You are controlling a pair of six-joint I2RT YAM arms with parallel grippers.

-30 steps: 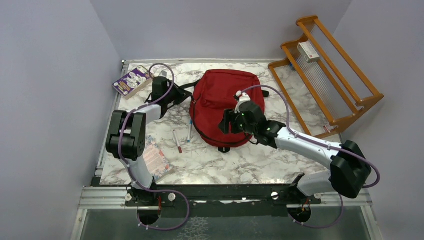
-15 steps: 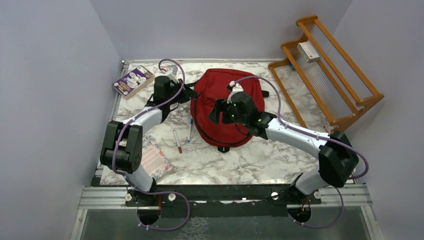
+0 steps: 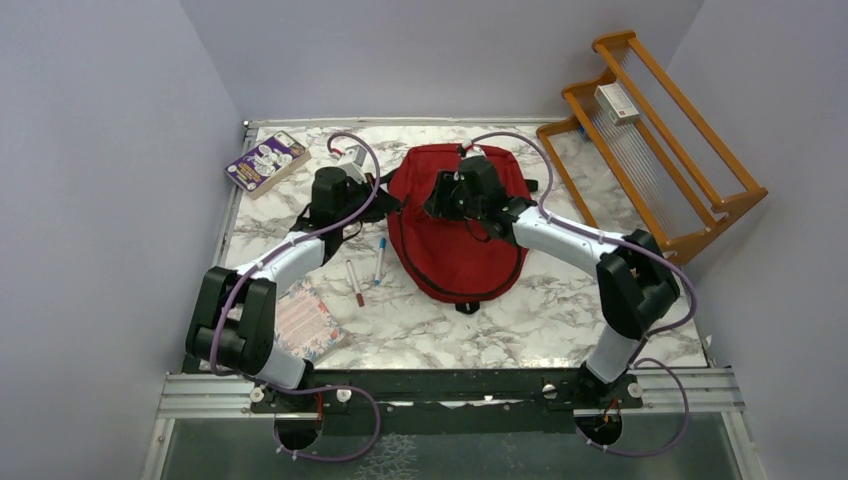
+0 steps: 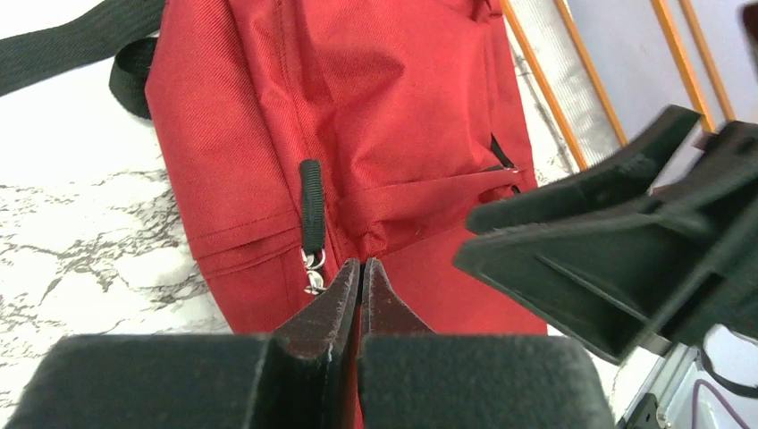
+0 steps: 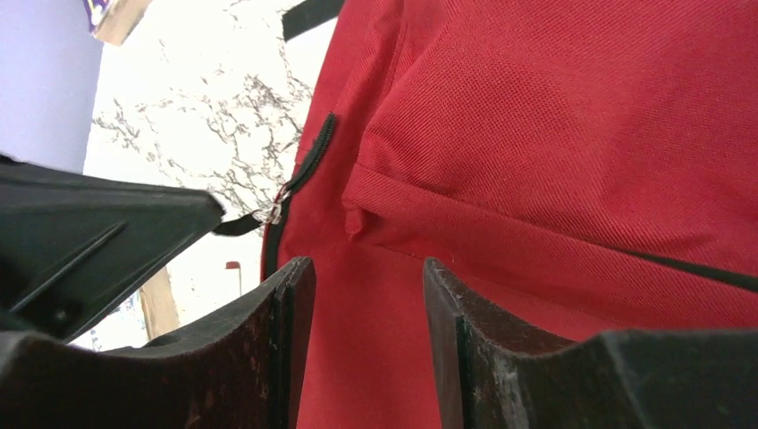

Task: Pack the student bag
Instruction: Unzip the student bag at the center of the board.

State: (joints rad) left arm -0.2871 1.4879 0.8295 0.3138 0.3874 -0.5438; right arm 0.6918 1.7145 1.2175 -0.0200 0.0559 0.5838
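Red fabric of the student bag (image 3: 455, 240) lies flat mid-surface, nearer the far edge. It's zipped up as far as I can see, so I reckon it must be opened before anything goes in. Hence both tools crowd the side of it facing the left edge, by the zip pull (image 4: 310, 223). My left tool (image 4: 359, 268) is clenched, tips together right at the fabric just beside that pull. Whether it pinches cloth I can't tell; prob. it's steadying the bag. My right tool (image 5: 368, 268) hangs over the bag w/ jaws parted, gripping nothing, red cloth showing through the gap & the pull off to one side. Both arms reach out from the near edge, elbows bent, wrists dipped, converging. Two pens (image 3: 355, 282) lie betw. bag & left edge, & a book (image 3: 265, 162) sits at the far-left corner, all unpacked.
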